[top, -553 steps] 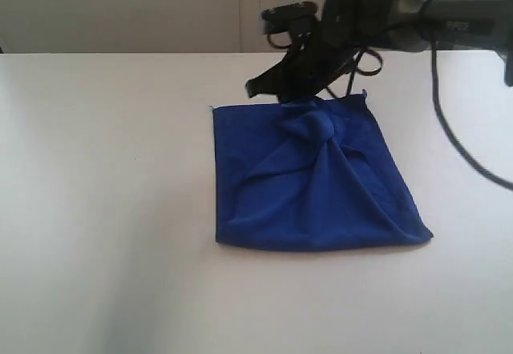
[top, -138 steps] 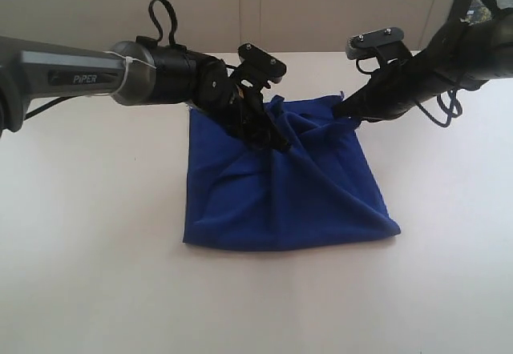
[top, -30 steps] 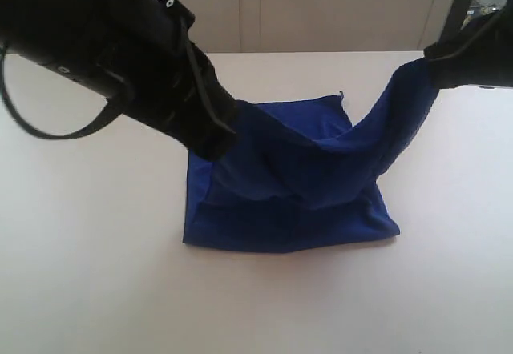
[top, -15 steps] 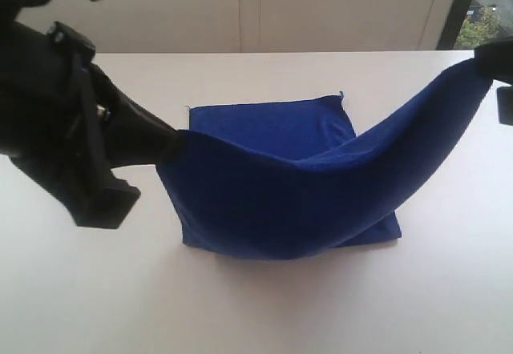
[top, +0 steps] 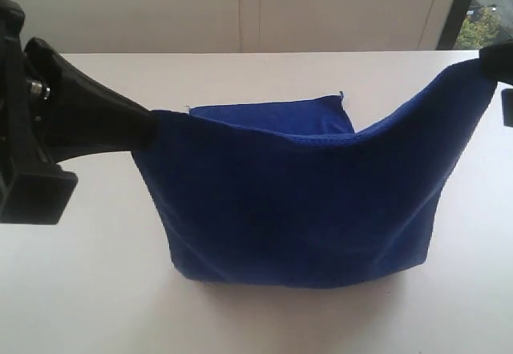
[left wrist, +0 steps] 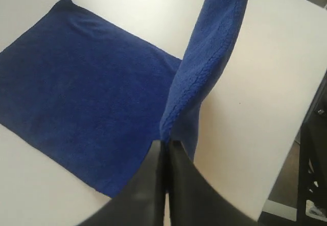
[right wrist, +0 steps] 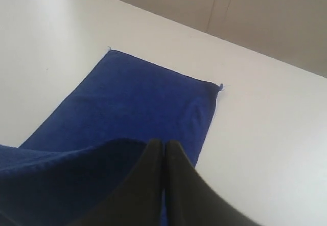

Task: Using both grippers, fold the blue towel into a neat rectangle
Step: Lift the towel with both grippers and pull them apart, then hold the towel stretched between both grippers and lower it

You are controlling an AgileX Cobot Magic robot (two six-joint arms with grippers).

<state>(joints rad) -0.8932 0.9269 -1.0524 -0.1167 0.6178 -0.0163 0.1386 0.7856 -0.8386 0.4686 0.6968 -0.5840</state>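
Observation:
The blue towel (top: 296, 210) hangs as a wide sheet between my two grippers. Its lower part rests on the white table (top: 240, 322), and its far part (top: 272, 112) lies flat behind. My left gripper (top: 152, 127) is shut on the towel's upper left corner. At the view's right edge my right gripper (top: 484, 60) is shut on the upper right corner. In the left wrist view the left gripper (left wrist: 166, 143) pinches the stitched edge of the towel (left wrist: 214, 47). In the right wrist view the right gripper (right wrist: 163, 143) pinches the towel (right wrist: 143, 98).
The pale wall panels (top: 256, 10) stand behind the table's far edge. A window (top: 485, 10) shows at the upper right. In the left wrist view the table's edge drops off beside a dark frame (left wrist: 312, 149).
Both grippers have drawn apart and toward the camera with the towel's corners. The lifted layer has spread from a sagging band into a broad hanging sheet.

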